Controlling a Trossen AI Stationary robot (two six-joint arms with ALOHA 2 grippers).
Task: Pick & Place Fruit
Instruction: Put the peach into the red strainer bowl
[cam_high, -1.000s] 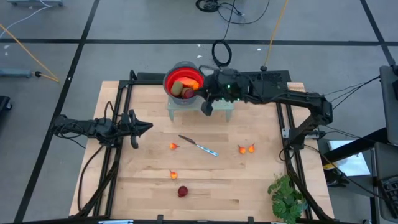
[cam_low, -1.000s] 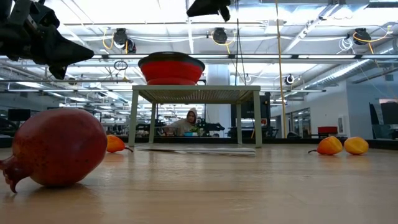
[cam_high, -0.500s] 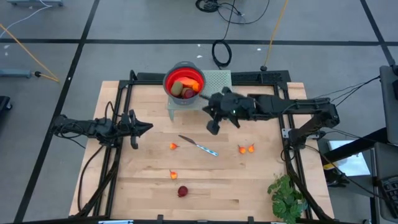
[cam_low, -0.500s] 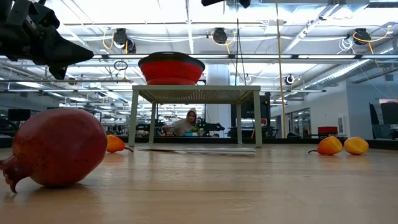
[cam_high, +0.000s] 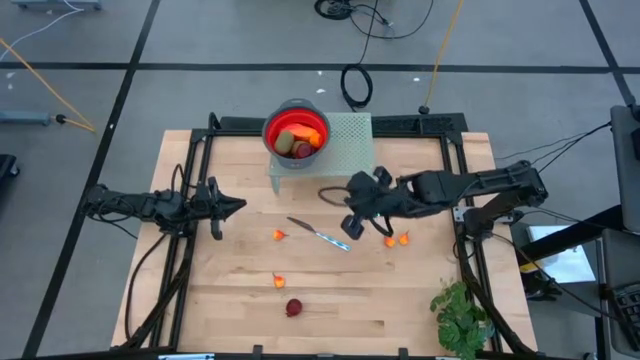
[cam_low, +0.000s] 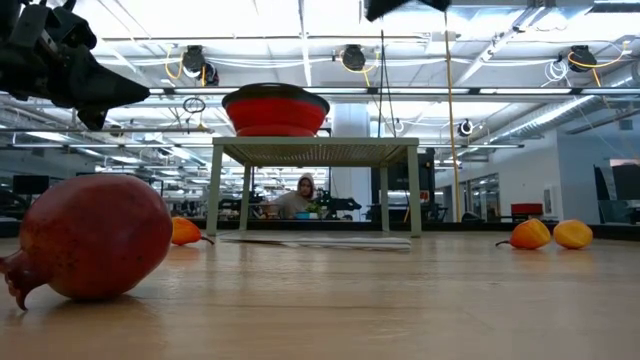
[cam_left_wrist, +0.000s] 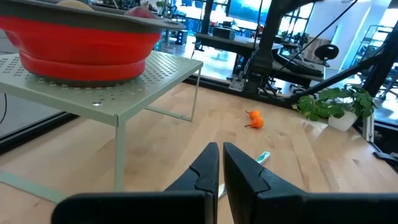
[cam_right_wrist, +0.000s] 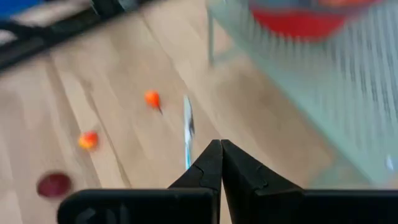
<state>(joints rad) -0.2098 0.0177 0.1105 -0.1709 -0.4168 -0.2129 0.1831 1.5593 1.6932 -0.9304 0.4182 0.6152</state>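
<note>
High view: right gripper (cam_high: 349, 226), clenched empty, reaches toward nine o'clock above open board; left gripper (cam_high: 237, 205) clenched, idle.

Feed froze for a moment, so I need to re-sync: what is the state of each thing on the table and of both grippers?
Red bowl: on the perforated stand, holding fruit.
Right gripper: shut, empty, above the knife.
Left gripper: shut, empty, at the table's left.
Orange pair: on the table, beside the right gripper.
Dark red fruit: on the table, near edge.
</note>
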